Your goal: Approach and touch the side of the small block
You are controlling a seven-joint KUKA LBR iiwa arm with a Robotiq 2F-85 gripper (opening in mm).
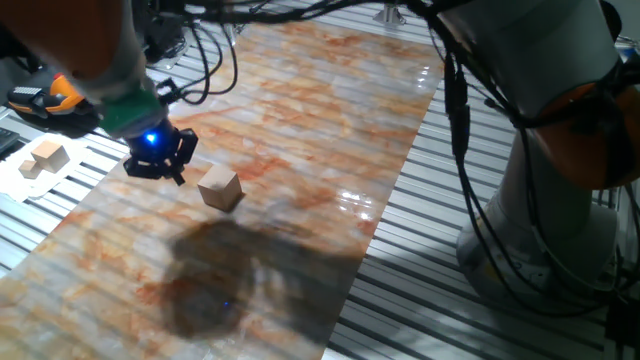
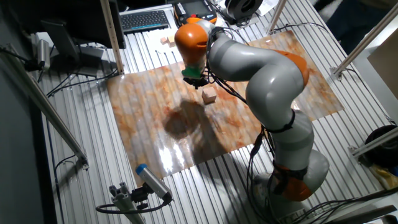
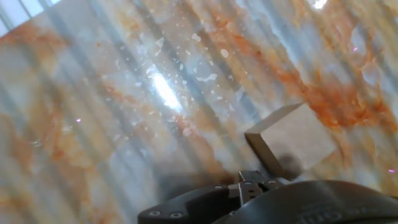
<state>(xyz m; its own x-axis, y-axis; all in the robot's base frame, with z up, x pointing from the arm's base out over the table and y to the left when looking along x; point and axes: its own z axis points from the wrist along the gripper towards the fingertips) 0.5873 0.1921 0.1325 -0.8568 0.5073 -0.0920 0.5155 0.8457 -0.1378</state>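
Observation:
The small block (image 1: pixel 220 187) is a light-tan wooden cube lying on the marble-patterned mat (image 1: pixel 320 120). It also shows in the other fixed view (image 2: pixel 209 96) and in the hand view (image 3: pixel 292 140), at the right. My gripper (image 1: pixel 172 172) hangs well above the mat just to the left of the block, with a small gap between them. Its fingers look pressed together and hold nothing. In the hand view the gripper (image 3: pixel 252 182) sits at the bottom edge, and the block's near corner is close beside it. In the other fixed view the gripper (image 2: pixel 196 79) shows below the orange wrist.
A pair of pale wooden blocks (image 1: pixel 42 158) lies on white paper off the mat's left edge. An orange-black tool (image 1: pixel 45 98) sits behind them. The arm's base (image 1: pixel 545 230) and cables stand at the right. A keyboard (image 2: pixel 144 20) lies beyond the mat.

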